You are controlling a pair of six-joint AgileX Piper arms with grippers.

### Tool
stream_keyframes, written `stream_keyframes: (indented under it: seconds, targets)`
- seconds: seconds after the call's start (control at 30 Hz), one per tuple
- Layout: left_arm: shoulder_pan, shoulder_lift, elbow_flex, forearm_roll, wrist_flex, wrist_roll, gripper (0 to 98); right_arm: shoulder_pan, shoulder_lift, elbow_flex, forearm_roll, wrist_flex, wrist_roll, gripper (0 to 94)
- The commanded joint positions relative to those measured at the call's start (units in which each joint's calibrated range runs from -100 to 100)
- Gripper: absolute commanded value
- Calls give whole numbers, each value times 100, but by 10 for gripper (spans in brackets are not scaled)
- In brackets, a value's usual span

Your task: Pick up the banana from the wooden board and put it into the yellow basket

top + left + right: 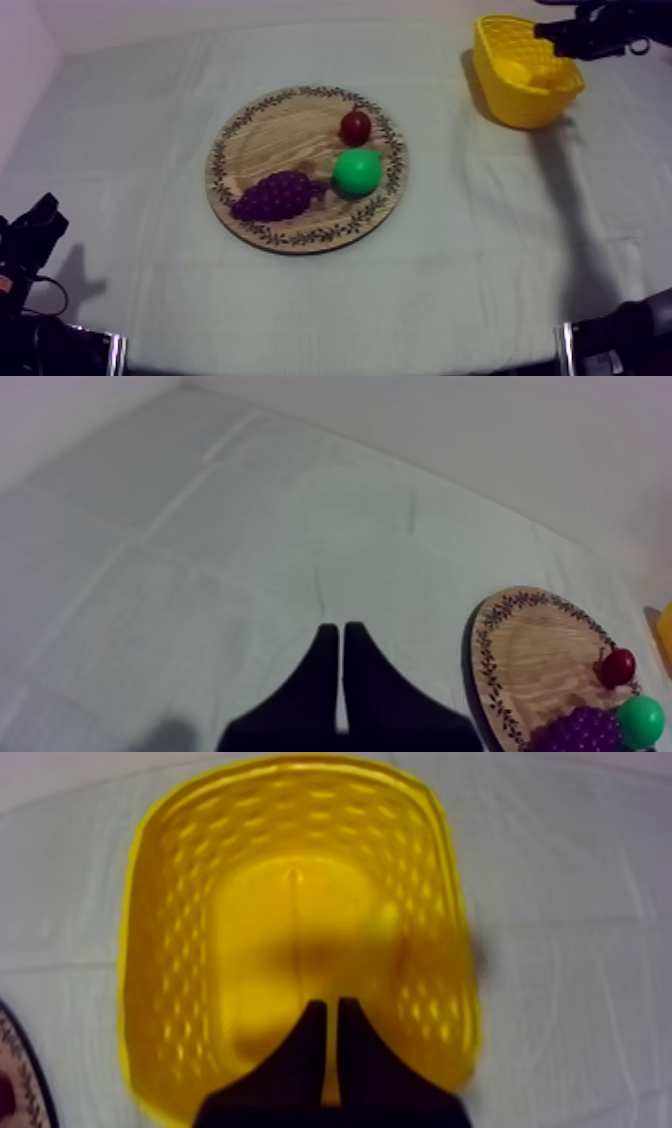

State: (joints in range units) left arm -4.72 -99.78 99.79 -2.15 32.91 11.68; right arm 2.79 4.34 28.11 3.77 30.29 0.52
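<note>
Right end effector (330, 1004), clenched empty, hovers over the yellow basket (150, 952) at 1 o'clock on the table (130, 120), where the banana (517, 71) apparently lies; judged light, rigid, smooth, best gripped across its middle.

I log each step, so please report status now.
Left hand shut, left of board. Right hand shut, over yellow basket. Banana seems inside basket. Nothing in the way.

Round wooden board (275, 135), patterned rim, lies flat mid-table. Yellow basket (520, 108) stands upright at the far right, well apart from the board. I make out the banana (516, 72) lying inside it, outline blurring into the yellow wall.
</note>
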Motion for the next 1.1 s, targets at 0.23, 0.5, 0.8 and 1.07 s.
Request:
stream_keyframes:
  seconds: [0.23,0.5,0.8,1.07]
  targets:
    - [-2,-5,-1,-3,0,1,1,256,-3968,2664,-125,599,80,12]
    - [-2,-5,-1,-3,0,2,1,173,-6342,4756,206,614,-359,7]
    - [-2,-5,-1,-3,0,-1,1,114,-8234,6272,323,780,-672,7]
    - [-2,-5,-1,-3,0,1,1,131,-9339,6871,112,1036,-511,7]
